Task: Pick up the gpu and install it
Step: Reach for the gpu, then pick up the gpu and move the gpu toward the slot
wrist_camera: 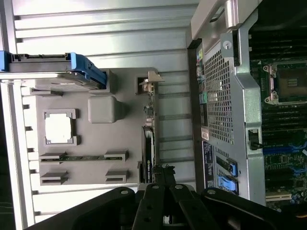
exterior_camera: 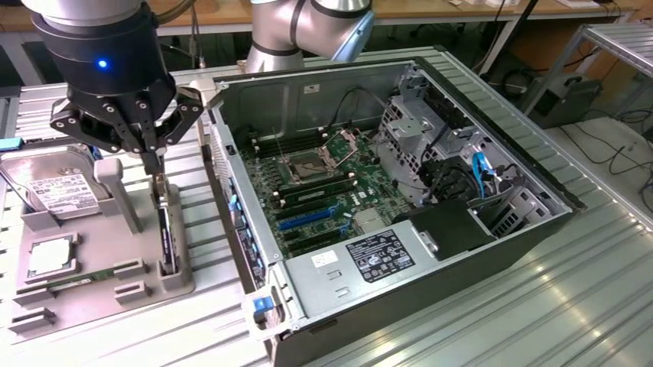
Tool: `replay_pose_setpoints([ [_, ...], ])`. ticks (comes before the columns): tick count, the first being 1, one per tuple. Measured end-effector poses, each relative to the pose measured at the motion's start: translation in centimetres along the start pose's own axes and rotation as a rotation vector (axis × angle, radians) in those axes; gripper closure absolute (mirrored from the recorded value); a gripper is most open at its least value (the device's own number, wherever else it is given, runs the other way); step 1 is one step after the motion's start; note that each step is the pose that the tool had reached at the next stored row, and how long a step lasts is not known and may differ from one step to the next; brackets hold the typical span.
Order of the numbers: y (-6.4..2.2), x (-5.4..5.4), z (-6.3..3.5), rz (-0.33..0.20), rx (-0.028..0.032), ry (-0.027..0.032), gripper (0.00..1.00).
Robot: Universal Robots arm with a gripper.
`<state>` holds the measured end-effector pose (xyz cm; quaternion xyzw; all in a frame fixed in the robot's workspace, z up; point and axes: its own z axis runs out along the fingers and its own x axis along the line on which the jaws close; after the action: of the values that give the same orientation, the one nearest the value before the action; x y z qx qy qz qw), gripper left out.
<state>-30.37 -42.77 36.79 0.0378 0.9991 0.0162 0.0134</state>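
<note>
the gripper (exterior_camera: 153, 162) is reaching straight down over the tray (exterior_camera: 94, 304). its fingers are pressed together above the upper edge of the gpu (exterior_camera: 164, 229) and are not holding the thin card. the gpu is standing on edge with its lower edge sitting in a narrow slot of the tray, just beside the case (exterior_camera: 337, 313). standing it up this way is leaving the top edge free for a pinch from above. in the wrist view the gpu (wrist_camera: 147, 146) is showing edge-on, with its bracket (wrist_camera: 152, 79) at the end away from the gripper (wrist_camera: 162, 176). the case is lying on its side with the open face up, so the board (exterior_camera: 326, 187) is facing upward, ready for a card lowered in. the drive (exterior_camera: 56, 187) is resting in its own cradle on the tray.
</note>
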Motion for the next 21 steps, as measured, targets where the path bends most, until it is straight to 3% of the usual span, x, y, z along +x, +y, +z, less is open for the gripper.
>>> replay_pose_setpoints([
  [15,0.00,0.00,0.00,0.000,0.0001,0.0000,0.89],
  [20,-0.03,0.32,0.35,0.001,0.0014,-0.0027,0.64],
  [21,-0.05,0.44,0.54,0.004,0.0018,-0.0026,0.64],
])
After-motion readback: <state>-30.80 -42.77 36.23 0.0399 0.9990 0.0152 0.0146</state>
